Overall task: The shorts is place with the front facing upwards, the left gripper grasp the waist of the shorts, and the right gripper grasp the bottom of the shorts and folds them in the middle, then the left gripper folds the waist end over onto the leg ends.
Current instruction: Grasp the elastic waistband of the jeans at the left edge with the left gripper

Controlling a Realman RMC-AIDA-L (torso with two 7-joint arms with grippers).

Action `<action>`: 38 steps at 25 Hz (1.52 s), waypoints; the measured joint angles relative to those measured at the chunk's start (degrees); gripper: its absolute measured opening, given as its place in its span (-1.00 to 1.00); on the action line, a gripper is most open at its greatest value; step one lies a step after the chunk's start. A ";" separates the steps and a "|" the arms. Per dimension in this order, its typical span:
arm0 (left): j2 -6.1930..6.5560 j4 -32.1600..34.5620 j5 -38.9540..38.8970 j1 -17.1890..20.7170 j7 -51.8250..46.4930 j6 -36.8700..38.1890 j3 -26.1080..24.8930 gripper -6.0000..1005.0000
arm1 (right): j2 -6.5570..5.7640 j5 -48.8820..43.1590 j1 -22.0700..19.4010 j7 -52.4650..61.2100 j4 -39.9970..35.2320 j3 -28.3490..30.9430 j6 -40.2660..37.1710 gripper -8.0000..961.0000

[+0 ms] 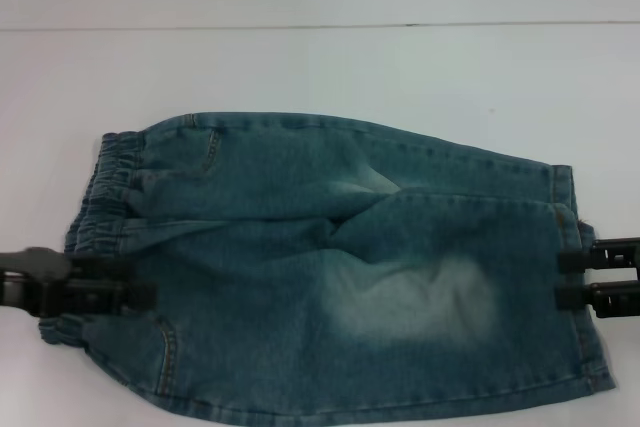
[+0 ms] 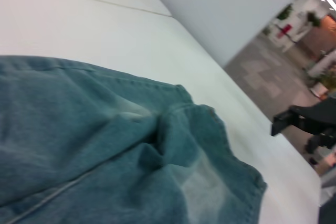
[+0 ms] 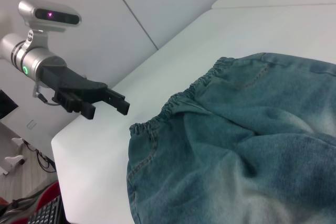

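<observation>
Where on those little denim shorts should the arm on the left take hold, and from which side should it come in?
Probably the waist: the gathered elastic band bunches into a thick ridge at the left end of the shorts, which lie flat on the table. Coming in level from the robot's left suits it, and the left end effector already sits at that edge, fingers parted. The right end effector waits at the leg ends.

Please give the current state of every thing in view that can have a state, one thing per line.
shorts: lying spread out on the table, not folded yet, slightly rumpled at the middle.
waist: gathered, on the robot's left, not gripped.
leg ends: on the robot's right, flat.
left end effector: open, apart from the waist.
right end effector: open, at the leg ends.
table: white, bearing the shorts.
</observation>
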 joint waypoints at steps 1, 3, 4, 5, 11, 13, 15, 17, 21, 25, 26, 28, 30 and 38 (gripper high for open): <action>0.05 0.73 0.00 0.31 -0.48 -0.05 -0.15 0.57 | 0.01 0.00 0.01 0.01 0.00 0.00 0.02 0.49; 0.33 3.14 0.09 1.50 -1.84 0.03 -0.63 0.57 | 0.03 0.01 0.04 0.01 0.00 0.01 0.03 0.49; 0.53 4.63 0.30 2.25 -2.55 0.17 -1.13 0.57 | 0.03 0.01 0.02 0.01 0.00 0.01 0.03 0.49; 0.63 6.02 0.77 2.87 -3.16 0.27 -1.73 0.56 | 0.03 0.01 -0.01 0.00 0.00 0.02 0.03 0.49; 0.54 10.30 8.62 4.76 -4.07 -1.02 -5.74 0.54 | 0.26 0.01 0.11 -0.28 0.00 0.05 0.03 0.49; 0.05 10.54 10.41 4.90 -3.89 -2.16 -6.27 0.54 | 0.30 0.01 0.17 -0.43 0.00 0.05 0.02 0.49; -0.53 11.02 11.50 5.13 -3.68 -3.59 -6.35 0.53 | 0.35 0.02 0.20 -0.54 0.00 0.05 0.00 0.49; -1.20 11.34 12.74 5.30 -3.57 -5.42 -6.14 0.53 | 0.37 0.03 0.21 -0.58 0.00 0.05 -0.03 0.49; -2.02 10.86 15.94 4.97 -3.45 -8.01 -5.62 0.52 | 0.38 0.02 0.19 -0.60 0.00 0.05 -0.04 0.49; -2.98 10.80 19.23 3.85 -3.56 -8.94 -5.59 0.50 | 0.38 0.17 0.17 -0.75 0.00 0.05 -0.34 0.49; -3.20 10.80 20.03 3.60 -3.62 -9.20 -5.59 0.50 | 0.38 0.20 0.17 -0.80 0.00 0.05 -0.38 0.49; -3.61 10.78 21.28 3.17 -3.70 -9.66 -5.58 0.50 | 0.38 0.23 0.20 -1.00 0.00 0.05 -0.40 0.49; -3.98 10.73 22.26 2.79 -3.77 -9.91 -5.55 0.49 | 0.43 0.25 0.25 -1.22 0.00 0.05 -0.39 0.49; -5.27 10.75 24.16 1.68 -3.72 -9.67 -4.83 0.47 | 0.55 0.35 0.26 -1.29 0.00 0.12 -0.14 0.49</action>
